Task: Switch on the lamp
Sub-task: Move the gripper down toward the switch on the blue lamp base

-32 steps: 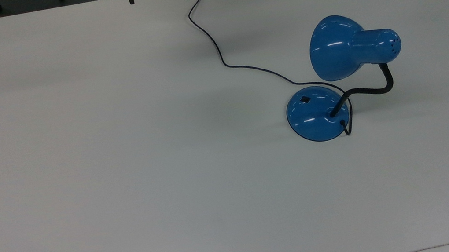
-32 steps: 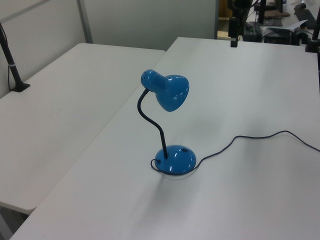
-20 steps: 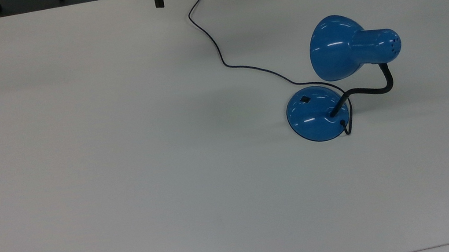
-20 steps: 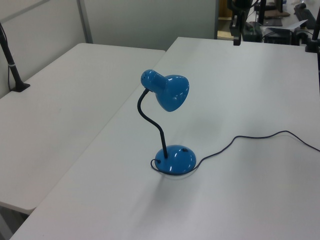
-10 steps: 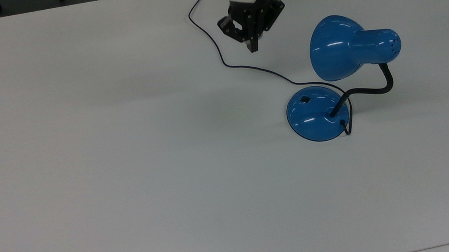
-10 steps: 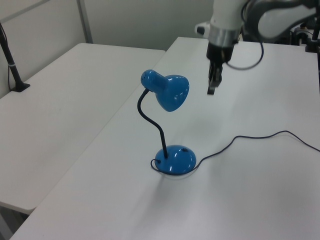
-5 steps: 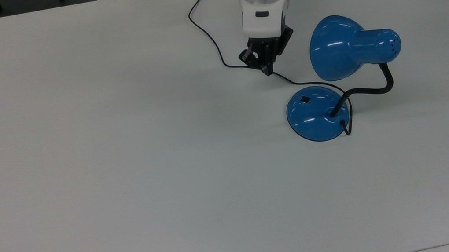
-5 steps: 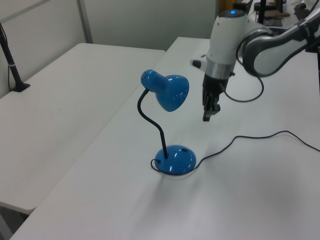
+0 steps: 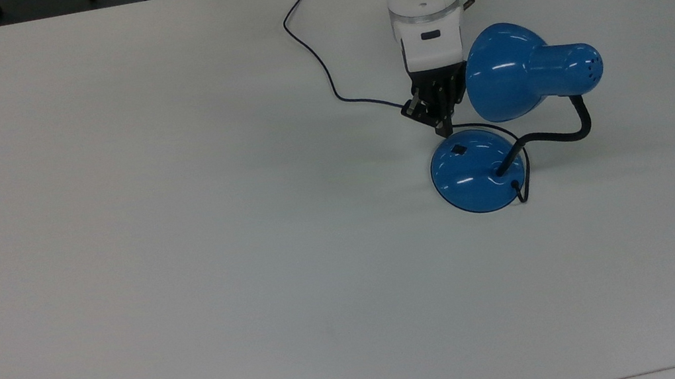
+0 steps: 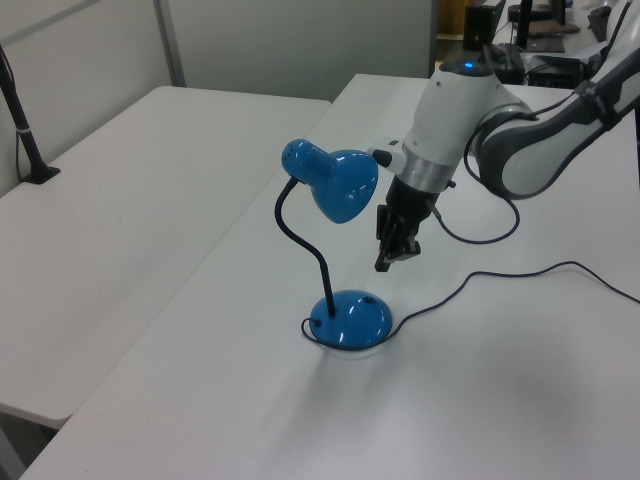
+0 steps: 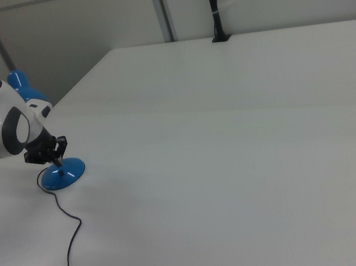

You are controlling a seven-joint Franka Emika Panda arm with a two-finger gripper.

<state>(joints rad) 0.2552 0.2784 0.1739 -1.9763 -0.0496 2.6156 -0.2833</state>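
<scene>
**Closed fingertips near the switch, shade and cord both close by**

- Lamp (image 9: 505, 124) stands on the white table (image 9: 189, 272), toward the top view's right edge and nearer the far edge than the near one. Round blue base (image 9: 475, 172) sits flat; black gooseneck (image 9: 554, 136) curls up to the shade (image 9: 504, 74), which leans over toward the arm.
- Small black switch (image 9: 458, 149) sits on the base's dome, on the side facing the gripper. No glow under the shade, so the lamp reads as off.
- Gripper (image 9: 442, 127) points down, jaws pressed together to a single tip, holding nothing. In the left view it hangs above the base (image 10: 350, 318), clear of it, with the gripper (image 10: 385, 262) just beside the shade's rim.
- Cord (image 9: 317, 52) runs from the far edge of the table across to the base, passing under the gripper.

Risks, as I judge them:
- The switch is small and the dome is glossy and curved. A tip landing off-centre likely skids down the slope and misses.
- A sideways push could slide or tip the light base instead of rocking the switch.
- The wrist is near the shade; drifting toward the top view's right could knock it and swing the gooseneck.
- Coming down short of the base risks pinning or dragging the cord, tugging the lamp.
</scene>
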